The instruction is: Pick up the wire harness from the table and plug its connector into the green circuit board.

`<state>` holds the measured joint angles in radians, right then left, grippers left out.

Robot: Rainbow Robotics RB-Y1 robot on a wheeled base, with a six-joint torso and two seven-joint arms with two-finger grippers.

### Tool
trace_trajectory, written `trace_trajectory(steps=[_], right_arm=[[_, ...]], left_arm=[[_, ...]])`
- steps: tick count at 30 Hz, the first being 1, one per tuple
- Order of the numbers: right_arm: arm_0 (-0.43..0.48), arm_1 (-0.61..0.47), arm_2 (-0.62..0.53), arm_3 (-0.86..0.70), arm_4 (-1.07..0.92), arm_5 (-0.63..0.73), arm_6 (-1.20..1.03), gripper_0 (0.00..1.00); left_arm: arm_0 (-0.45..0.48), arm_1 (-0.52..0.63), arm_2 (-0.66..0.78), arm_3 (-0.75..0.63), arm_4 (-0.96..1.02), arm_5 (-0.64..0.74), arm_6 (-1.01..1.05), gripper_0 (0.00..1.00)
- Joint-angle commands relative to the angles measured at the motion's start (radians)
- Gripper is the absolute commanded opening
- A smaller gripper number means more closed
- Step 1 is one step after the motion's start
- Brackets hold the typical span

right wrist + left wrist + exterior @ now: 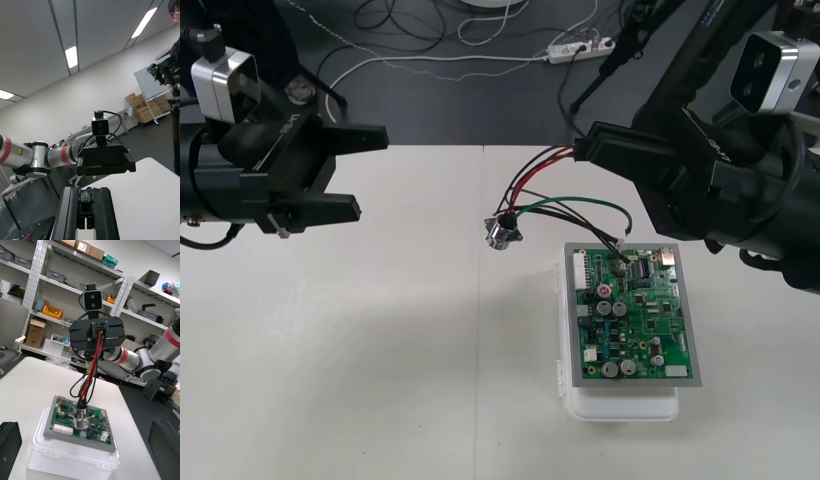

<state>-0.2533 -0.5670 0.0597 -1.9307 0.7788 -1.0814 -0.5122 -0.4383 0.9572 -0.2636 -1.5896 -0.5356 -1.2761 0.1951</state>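
**Inspector:** State of the right gripper [588,150]?

**Surveyor:** Closed on the wire harness [89,384]. It pinches the red and black wires and is raised above the worktop [380,350], just beyond the far edge of the green circuit board [635,310].

**Inspector:** How does the harness lie?

**Surveyor:** The wires loop down from the gripper. The round metal socket [502,232] hangs beside the board's far left corner. The green and black wires hang loose in the air above the board's far edge.

**Inspector:** The board?

**Surveyor:** It lies flat on its white base [620,405].

**Inspector:** The left gripper [365,172]?

**Surveyor:** It is over the worktop's left side, well apart from the board. Its fingers [350,135] are spread and hold nothing
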Motion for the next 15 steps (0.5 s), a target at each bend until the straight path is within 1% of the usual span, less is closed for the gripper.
trace_trajectory(steps=[1, 8, 15], right_arm=[[0.028, 0.009, -0.054, -0.073, 0.048, 0.011, 0.046, 0.00], [0.068, 0.015, -0.058, -0.128, 0.106, 0.011, 0.075, 0.00], [0.075, 0.024, -0.058, -0.146, 0.155, -0.025, 0.109, 0.00]], left_arm=[[-0.083, -0.017, -0.006, -0.001, -0.020, 0.067, -0.006, 1.00], [-0.131, -0.055, -0.006, -0.003, -0.058, 0.086, -0.013, 1.00], [-0.157, -0.092, -0.023, -0.004, -0.067, 0.087, -0.017, 1.00]])
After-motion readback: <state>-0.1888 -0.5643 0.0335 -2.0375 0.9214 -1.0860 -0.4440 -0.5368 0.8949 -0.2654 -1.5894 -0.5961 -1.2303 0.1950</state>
